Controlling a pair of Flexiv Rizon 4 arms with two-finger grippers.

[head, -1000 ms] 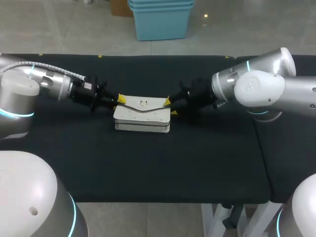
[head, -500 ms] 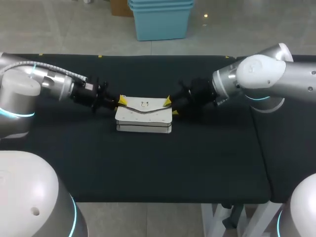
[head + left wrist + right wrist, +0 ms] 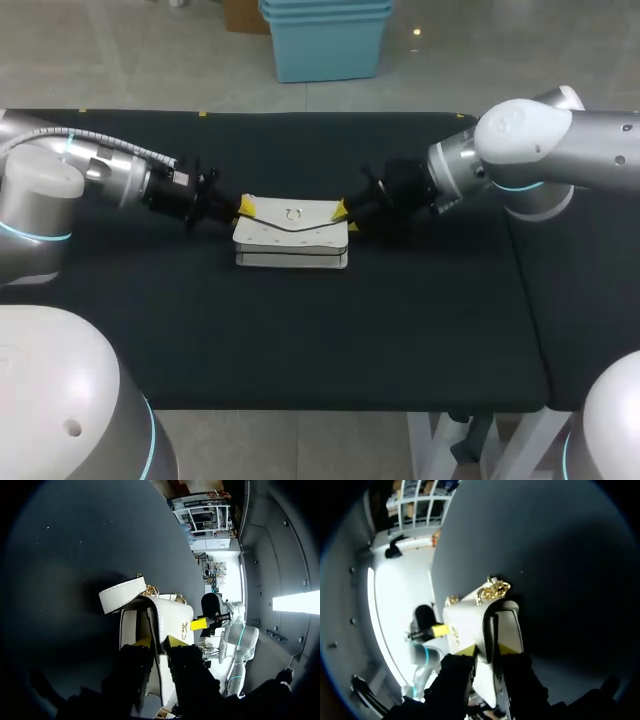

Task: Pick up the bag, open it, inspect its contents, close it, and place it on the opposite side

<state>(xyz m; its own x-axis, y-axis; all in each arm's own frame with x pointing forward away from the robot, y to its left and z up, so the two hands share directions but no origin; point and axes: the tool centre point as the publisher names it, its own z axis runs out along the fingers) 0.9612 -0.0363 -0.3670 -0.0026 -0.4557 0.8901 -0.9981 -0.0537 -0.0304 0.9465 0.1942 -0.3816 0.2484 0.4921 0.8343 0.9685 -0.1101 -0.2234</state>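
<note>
The black table [image 3: 300,330] carries one thing only, and that sits about at its middle, between the two arms, so that either can reach it. The left arm [image 3: 100,170] comes in low from one side and the right arm [image 3: 540,150] from the other. They meet nose to nose across the bag [image 3: 292,238], which I take as a shared hold meant to steady it while it is raised or worked open.

The bag is white, with its flap folded down over the front, so to my eye it is closed and the opening is not yet done. I cannot tell whether its base rests on the table or hangs just clear.

The left gripper [image 3: 243,207] is pinching the bag's end wall. In its wrist view the white edge runs up between the two yellow tips, with both pressed against it. The right gripper [image 3: 342,210] does the same at the far end. Gripping the ends puts one tip of each gripper on the flap's side edge.

A short white strap [image 3: 122,594] sticks out from one end, beside a gold chain [image 3: 492,589]. A small gold clasp [image 3: 292,212] sits on the flap.

By count there is one table, two arms, one bag, two grippers with two yellow tips each, one strap, one chain and one clasp.
</note>
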